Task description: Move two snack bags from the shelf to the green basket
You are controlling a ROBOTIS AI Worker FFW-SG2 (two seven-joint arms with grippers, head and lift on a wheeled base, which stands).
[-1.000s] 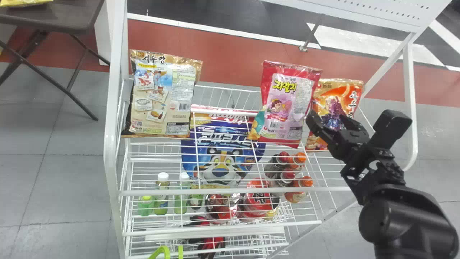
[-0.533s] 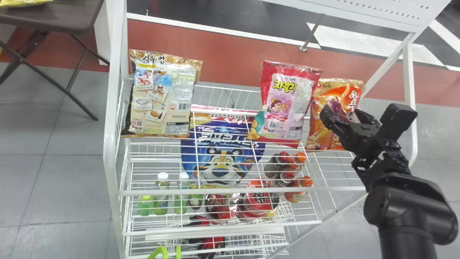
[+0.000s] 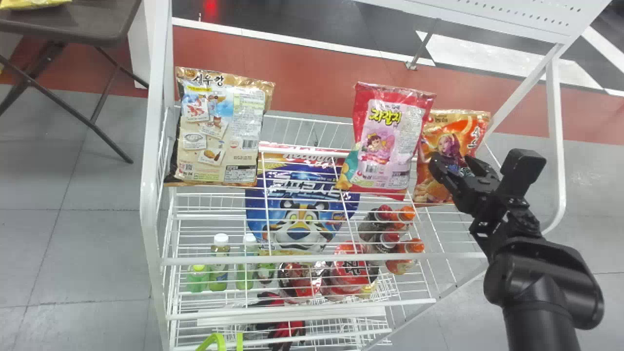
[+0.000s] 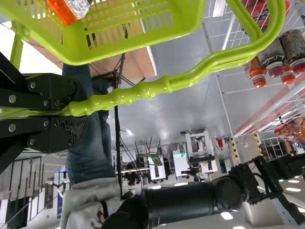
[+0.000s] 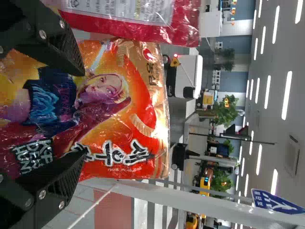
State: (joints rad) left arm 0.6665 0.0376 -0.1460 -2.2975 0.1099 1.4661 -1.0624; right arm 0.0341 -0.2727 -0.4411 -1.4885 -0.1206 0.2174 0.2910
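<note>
As left fingers [image 4: 47,93] clamp one green basket [image 4: 133,46] — right fingers [image 3: 441,170] apart, at one of three snack bags [image 3: 456,126]

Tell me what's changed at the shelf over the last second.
The right gripper swung right, then back left and slightly down in the head view; it's still open, nothing grasped. The orange snack bag's top shifted slightly down and left; the green basket handle edged left. The tan snack bag and cereal bag stayed put.

On the white wire shelf [image 3: 326,257] stood a beige bag [image 3: 219,134], a red bag [image 3: 387,139] and — beside that — an orange bag [image 3: 446,139].
</note>
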